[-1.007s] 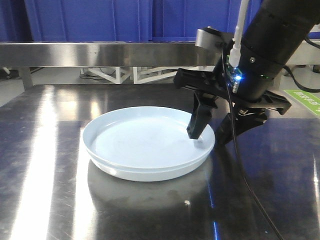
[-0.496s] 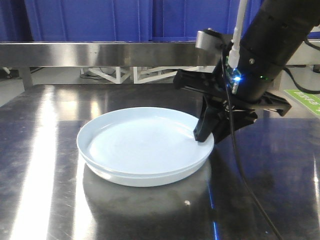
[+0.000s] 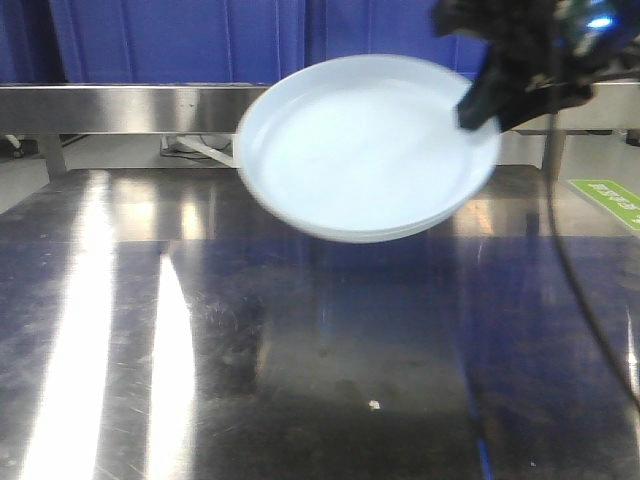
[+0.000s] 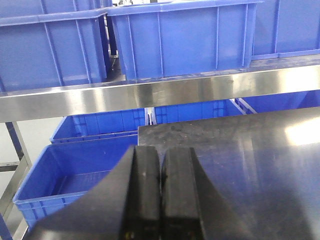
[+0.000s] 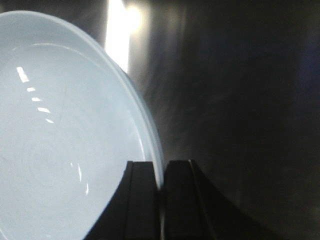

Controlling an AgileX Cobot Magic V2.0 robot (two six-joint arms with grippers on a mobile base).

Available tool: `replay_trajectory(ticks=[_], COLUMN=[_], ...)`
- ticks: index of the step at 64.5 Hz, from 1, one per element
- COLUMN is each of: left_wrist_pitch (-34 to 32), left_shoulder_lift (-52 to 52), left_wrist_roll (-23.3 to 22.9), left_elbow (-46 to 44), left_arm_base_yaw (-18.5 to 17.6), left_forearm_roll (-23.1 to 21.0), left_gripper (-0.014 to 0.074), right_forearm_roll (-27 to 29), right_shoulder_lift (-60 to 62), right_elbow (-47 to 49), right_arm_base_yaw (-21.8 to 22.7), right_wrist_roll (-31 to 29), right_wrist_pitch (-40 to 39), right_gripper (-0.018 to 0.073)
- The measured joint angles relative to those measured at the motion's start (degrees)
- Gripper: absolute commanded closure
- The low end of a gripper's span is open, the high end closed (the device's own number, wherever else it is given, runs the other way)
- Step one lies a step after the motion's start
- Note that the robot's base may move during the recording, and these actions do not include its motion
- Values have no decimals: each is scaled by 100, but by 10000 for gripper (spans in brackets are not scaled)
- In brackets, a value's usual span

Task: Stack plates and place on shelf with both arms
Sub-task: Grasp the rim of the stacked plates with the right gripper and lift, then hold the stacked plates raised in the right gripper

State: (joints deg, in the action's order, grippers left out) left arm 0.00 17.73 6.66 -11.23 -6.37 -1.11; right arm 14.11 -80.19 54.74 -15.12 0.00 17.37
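- Out of the front view, far left: left claw (image 4: 161,195), fingers pressed together on nothing, aimed at the steel shelf (image 4: 210,85) and the blue bins (image 4: 185,40) on it.
- Mid-frame, front view: plates (image 3: 360,150), nested as one stack with two rims showing at the lower edge, in the air well above the bench (image 3: 300,380), tilted with the open face toward the camera, in front of the shelf.
- At the stack's right rim: right claw (image 3: 480,100), clamped narrow on the plates' edge.
- Stack stretching leftward from that claw; left rim unsupported, and by judgement the left arm's to take.
- Right wrist view only: rim pinched between the fingers.
- Front view only: height above the bench.
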Motion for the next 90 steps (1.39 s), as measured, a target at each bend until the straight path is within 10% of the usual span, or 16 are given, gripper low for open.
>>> replay_trajectory(ticks=[29, 57, 90], left_wrist_pitch=[0, 0, 0], left_shoulder_lift=[0, 0, 0], left_wrist_roll=[0, 0, 0], left_elbow=[0, 0, 0], left_arm_base_yaw=[0, 0, 0], left_forearm_roll=[0, 0, 0], left_gripper=[514, 514, 514], right_forearm_roll=[-324, -994, -994], right_shoulder_lift=[2352, 5230, 5581], right_elbow=[-2197, -3534, -3882], right_arm_base_yaw=[635, 672, 871], right_wrist_roll=[-655, -269, -243], right_wrist_pitch=[-1872, -1613, -1494], right_gripper=[503, 503, 503])
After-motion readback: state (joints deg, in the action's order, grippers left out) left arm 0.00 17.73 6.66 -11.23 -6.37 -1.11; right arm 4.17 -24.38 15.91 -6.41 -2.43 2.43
